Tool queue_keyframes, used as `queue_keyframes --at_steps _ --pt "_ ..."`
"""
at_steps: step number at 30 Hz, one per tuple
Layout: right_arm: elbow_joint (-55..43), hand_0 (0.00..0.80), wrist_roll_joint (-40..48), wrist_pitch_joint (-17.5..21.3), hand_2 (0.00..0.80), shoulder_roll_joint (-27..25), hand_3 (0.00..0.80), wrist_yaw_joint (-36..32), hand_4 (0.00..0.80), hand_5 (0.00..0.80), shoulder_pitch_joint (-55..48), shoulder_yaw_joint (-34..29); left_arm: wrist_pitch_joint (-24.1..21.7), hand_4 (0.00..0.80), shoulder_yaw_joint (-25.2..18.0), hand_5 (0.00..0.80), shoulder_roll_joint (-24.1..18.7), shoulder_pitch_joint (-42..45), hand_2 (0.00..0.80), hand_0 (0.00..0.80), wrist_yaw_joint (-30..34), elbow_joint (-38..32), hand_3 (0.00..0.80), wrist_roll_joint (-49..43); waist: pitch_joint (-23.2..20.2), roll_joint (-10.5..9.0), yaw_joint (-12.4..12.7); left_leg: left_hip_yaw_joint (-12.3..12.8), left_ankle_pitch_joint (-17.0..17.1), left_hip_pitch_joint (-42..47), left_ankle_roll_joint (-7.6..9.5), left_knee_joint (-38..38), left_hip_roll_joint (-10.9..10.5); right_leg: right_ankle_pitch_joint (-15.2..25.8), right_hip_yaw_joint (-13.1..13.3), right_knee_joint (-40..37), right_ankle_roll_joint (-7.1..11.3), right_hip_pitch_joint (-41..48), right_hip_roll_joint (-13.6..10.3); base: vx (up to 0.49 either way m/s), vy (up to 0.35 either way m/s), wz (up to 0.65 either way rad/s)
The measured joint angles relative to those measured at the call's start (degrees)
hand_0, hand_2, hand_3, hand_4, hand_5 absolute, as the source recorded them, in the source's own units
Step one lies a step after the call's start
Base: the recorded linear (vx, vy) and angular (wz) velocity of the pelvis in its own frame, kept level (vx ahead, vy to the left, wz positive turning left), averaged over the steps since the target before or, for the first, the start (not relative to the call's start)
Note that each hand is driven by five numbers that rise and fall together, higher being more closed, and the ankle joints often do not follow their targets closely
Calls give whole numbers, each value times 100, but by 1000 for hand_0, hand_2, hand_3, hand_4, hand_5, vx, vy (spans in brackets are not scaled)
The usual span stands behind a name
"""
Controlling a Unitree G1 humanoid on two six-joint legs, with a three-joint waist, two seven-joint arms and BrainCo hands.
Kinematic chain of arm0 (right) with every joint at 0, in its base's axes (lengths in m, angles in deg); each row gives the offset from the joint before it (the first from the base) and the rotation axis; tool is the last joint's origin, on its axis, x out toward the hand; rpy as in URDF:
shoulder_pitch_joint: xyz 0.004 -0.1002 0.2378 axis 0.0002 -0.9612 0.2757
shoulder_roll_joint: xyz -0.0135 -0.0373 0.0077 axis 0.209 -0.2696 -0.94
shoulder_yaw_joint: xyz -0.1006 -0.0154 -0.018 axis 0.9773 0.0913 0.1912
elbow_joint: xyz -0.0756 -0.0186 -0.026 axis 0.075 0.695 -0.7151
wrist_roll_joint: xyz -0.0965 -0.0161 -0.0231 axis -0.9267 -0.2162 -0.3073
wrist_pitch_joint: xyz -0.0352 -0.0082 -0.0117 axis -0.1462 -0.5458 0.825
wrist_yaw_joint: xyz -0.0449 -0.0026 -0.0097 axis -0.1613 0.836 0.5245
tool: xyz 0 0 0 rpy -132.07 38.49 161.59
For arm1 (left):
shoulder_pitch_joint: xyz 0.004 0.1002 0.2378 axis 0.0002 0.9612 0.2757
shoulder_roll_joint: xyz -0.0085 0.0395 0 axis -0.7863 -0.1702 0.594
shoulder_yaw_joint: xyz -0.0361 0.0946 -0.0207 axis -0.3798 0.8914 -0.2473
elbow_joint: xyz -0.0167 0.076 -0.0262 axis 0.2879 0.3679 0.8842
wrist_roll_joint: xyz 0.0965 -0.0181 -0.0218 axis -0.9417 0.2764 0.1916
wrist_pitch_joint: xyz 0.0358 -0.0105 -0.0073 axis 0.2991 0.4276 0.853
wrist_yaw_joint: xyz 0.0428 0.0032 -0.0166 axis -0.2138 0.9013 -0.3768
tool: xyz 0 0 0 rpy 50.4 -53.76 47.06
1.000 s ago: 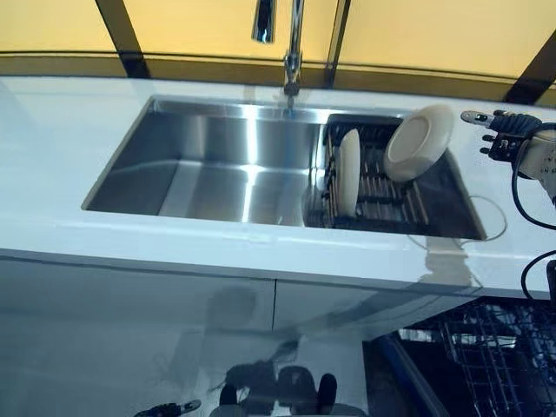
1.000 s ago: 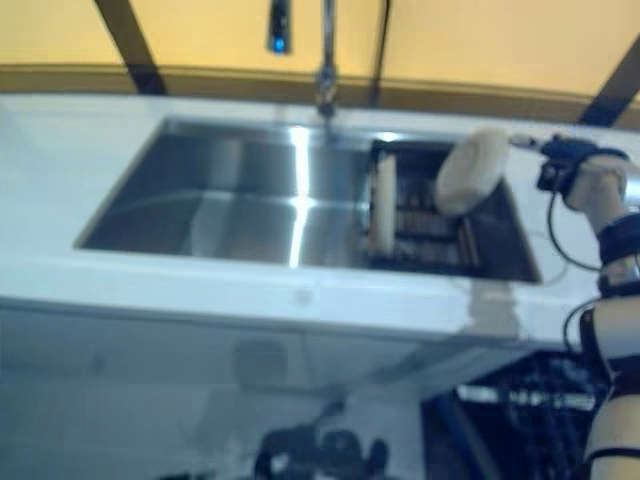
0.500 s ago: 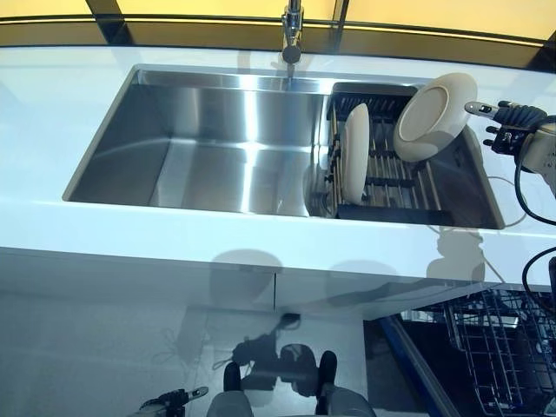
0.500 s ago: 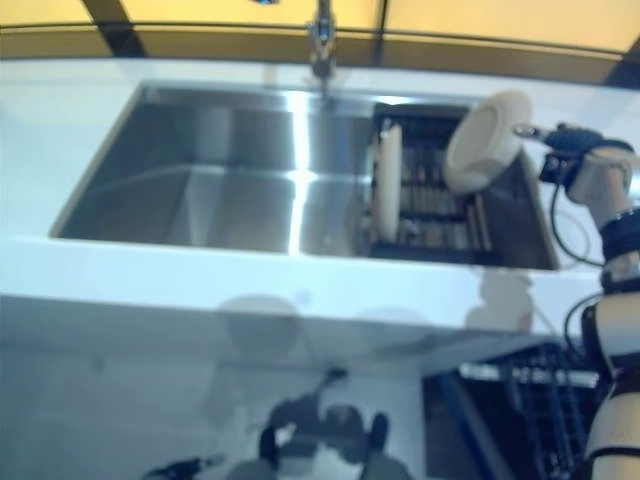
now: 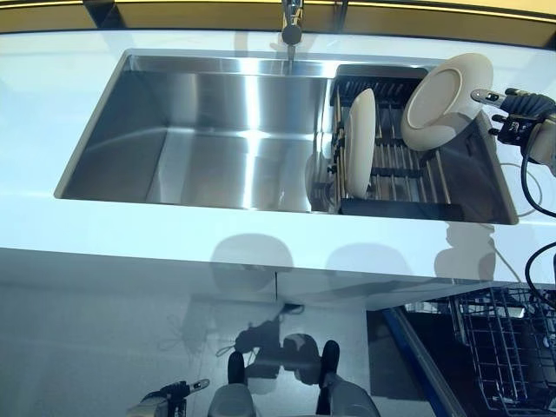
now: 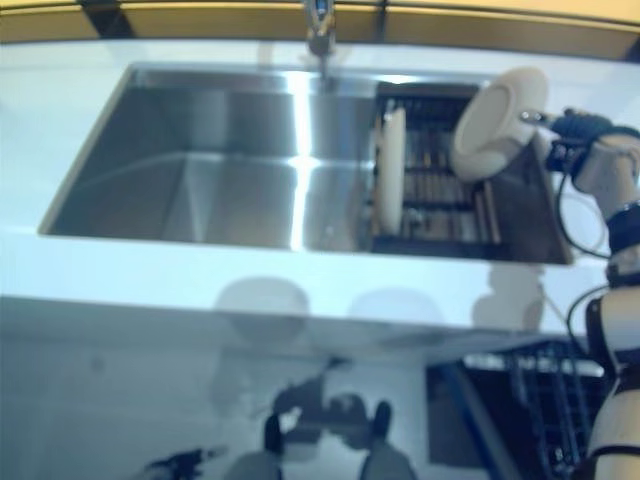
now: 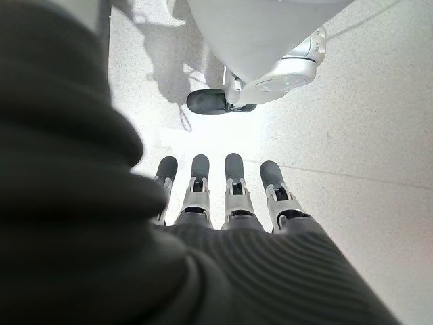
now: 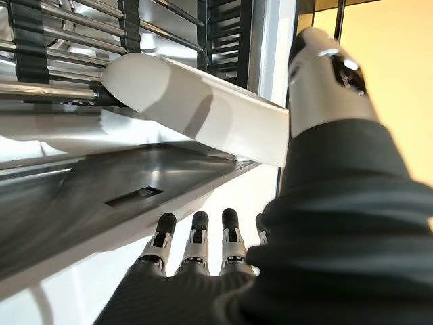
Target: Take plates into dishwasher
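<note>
Stainless steel sink held a dark rack with one cream plate upright. The right hand, fingers straight, hovered by a second tilted plate at the rack's far corner. The left hand hung relaxed above the floor.

two white plates, one dish rack, one steel sink, one faucet, one dishwasher basket

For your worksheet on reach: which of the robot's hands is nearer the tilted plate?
Right. The right hand is at the tilted plate and its rim; the left hand hangs low over the floor.
</note>
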Motion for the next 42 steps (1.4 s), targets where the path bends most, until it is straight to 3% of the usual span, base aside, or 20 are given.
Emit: queue_keyframes --at_steps 42 --pt "-13 0 22 234 0 11 0 97 0 0 194 4 113 0 -1 0 1 -8 0 0 -1 -4 0 221 36 13 17 -16 0 18 0 9 1 1 -9 1 -1 37 -1 2 0 0"
